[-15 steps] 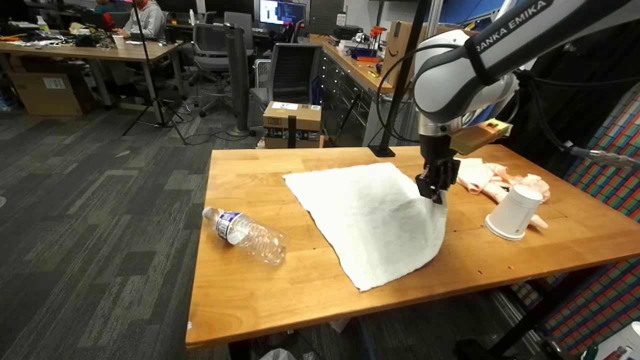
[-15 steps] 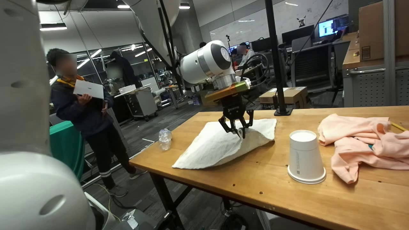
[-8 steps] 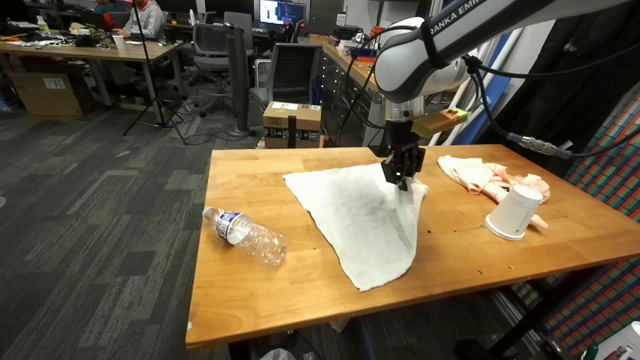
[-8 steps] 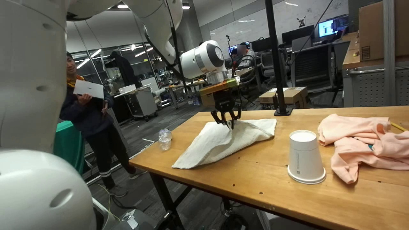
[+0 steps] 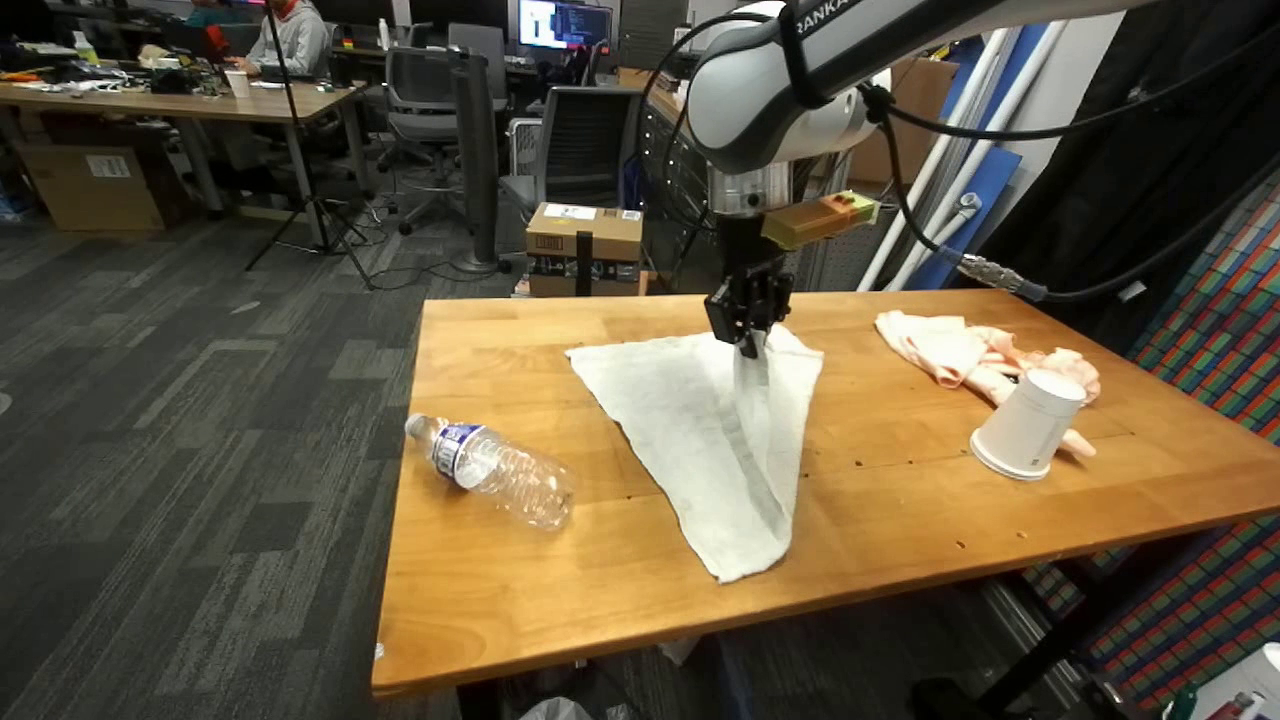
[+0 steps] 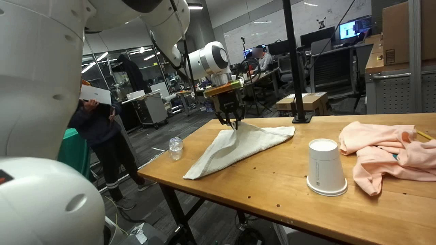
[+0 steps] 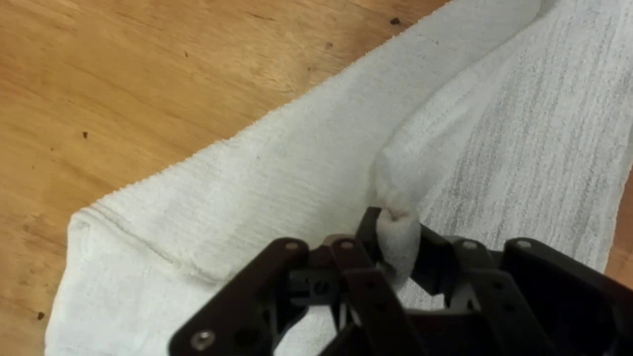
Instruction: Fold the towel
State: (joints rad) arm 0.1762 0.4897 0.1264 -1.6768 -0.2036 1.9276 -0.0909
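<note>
A white towel (image 5: pixel 670 430) lies on the wooden table, its near-right part lifted and folded back over the rest. It also shows in an exterior view (image 6: pixel 252 144) and in the wrist view (image 7: pixel 277 168). My gripper (image 5: pixel 748 348) is shut on a pinched bunch of the towel, low over the table near the towel's far side. In an exterior view the gripper (image 6: pixel 235 126) points down with towel between its fingertips. In the wrist view the bunch shows between the fingertips (image 7: pixel 395 235), and a crease runs from it to the upper right.
A clear plastic bottle (image 5: pixel 500 475) lies near the table's left edge. A white upside-down paper cup (image 6: pixel 327 166) stands on the table beside a crumpled pink cloth (image 6: pixel 381 146). A black pole (image 6: pixel 296 68) rises from the table's far edge.
In an exterior view, my gripper has moved left and toward the far side with the towel held, drawing its near-right part back over the rest. A person in the background is now more hidden by my arm.
</note>
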